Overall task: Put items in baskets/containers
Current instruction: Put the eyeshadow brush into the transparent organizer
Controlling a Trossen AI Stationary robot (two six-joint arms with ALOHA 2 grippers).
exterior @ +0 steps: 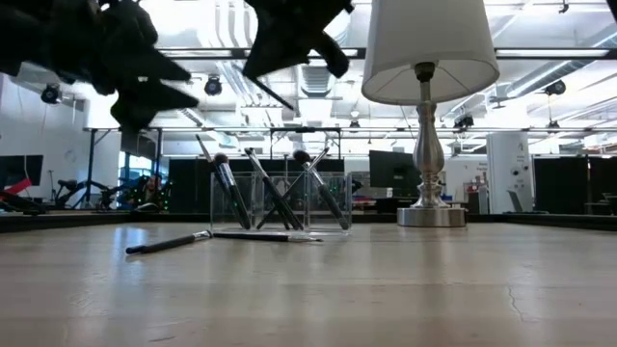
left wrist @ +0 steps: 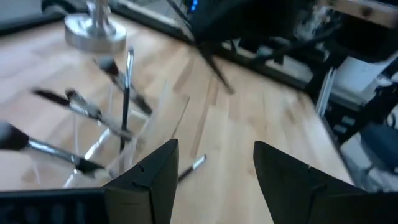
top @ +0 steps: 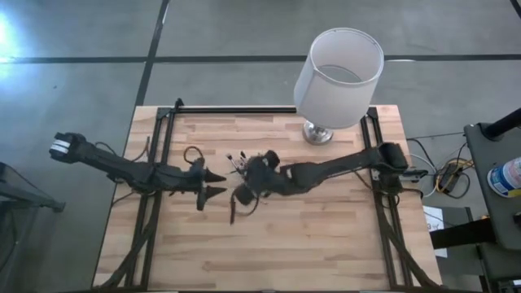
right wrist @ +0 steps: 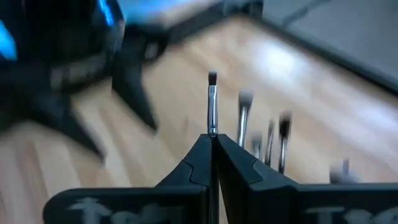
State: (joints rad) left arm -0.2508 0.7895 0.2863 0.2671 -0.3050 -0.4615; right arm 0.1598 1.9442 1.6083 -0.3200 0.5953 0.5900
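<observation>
A small clear container [exterior: 280, 202] stands mid-table with several thin brushes [exterior: 275, 193] leaning in it, silvery shafts and dark ends. It also shows in the left wrist view [left wrist: 118, 124]. Two more brushes [exterior: 169, 243] [exterior: 260, 235] lie flat on the wood in front of it. My right gripper [top: 242, 195] hangs high above the container, shut on one brush [right wrist: 212, 102]. My left gripper [top: 221, 184] is open just left of it, level and empty [left wrist: 214, 162]. My right gripper pinches one brush between its two fingers by the silvery shaft [right wrist: 212, 127]. The dark bristle end [right wrist: 212, 78] sticks out past the fingertips. The brush is lifted clear of the table and slants below the gripper [exterior: 275, 93].
A white drum-shaded lamp [top: 335, 77] on a metal foot [exterior: 429, 214] stands at the table's far right. Black cable loops [top: 192, 155] lie by the left arm. Bare wood stretches along the near half of the table [top: 269, 252].
</observation>
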